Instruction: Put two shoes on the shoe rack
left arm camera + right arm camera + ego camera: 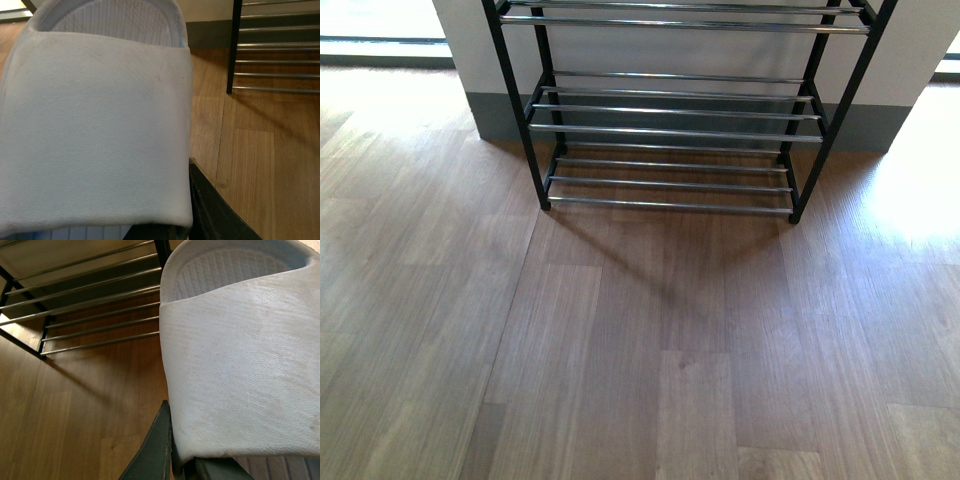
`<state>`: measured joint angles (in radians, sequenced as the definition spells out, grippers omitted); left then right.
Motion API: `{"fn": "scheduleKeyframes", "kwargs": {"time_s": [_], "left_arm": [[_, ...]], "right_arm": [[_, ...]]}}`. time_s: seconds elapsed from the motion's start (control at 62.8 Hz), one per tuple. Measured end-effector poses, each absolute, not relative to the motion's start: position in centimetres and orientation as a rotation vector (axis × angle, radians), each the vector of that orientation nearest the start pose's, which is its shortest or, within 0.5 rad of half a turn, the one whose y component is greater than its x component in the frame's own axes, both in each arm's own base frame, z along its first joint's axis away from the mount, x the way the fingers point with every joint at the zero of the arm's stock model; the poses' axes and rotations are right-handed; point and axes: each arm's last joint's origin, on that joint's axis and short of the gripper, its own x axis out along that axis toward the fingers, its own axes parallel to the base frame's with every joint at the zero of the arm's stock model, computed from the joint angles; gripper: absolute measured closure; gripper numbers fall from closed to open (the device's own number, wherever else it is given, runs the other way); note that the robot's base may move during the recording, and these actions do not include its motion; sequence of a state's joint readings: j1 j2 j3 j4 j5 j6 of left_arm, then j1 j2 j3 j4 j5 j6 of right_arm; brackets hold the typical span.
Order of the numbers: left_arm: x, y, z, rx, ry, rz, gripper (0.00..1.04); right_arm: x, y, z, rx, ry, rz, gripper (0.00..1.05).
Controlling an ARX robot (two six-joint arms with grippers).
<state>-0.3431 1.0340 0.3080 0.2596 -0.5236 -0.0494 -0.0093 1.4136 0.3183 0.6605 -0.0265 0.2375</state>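
On the front view neither arm shows. The shoe rack (670,205) stands on the wooden surface (640,350), backed against a white wall (458,35) with a grey skirting strip (496,115). I count three tiers of silver rods between the black posts, and no shoe lies on any of them. The plank surface in front of the rack is open, with the rack's shadow falling across it and a bright patch of sunlight (920,190) off to the right. I see nothing between me and the shelves.

On the left wrist view the first slide (95,125) sits so near the lens that it blocks most of the picture. I can see its pale, pebbled strap and the ribbed footbed beyond it. The left tool (170,232) is clenched on this slide. One dark finger (212,210) lies against the shoe's edge and the other is hidden behind it. Past the shoe I see a black rack post (234,45) and the ends of several rods, well apart from the slide, with bare planks between.

On the right wrist view the second slide (245,365) likewise covers more than half the frame, with its ribbed footbed showing at the far end. The right tool (185,467) grips it, one dark finger (157,450) pressed along the strap's edge. Beside the shoe the rack's rods (100,343) and a corner of its frame show over the wooden surface, and the slide is not touching them.
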Motion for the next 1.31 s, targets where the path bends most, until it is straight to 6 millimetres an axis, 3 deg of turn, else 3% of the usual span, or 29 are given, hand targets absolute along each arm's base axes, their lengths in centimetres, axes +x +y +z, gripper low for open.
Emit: {"fn": "scheduleKeyframes", "kwargs": {"time_s": [1.306], "left_arm": [[18.47, -5.06, 17.06, 0.148, 0.420, 0.186, 1.03]], "right_arm": [[23.18, -0.10, 13.28, 0.244, 0.437, -0.031, 1.03]]}}
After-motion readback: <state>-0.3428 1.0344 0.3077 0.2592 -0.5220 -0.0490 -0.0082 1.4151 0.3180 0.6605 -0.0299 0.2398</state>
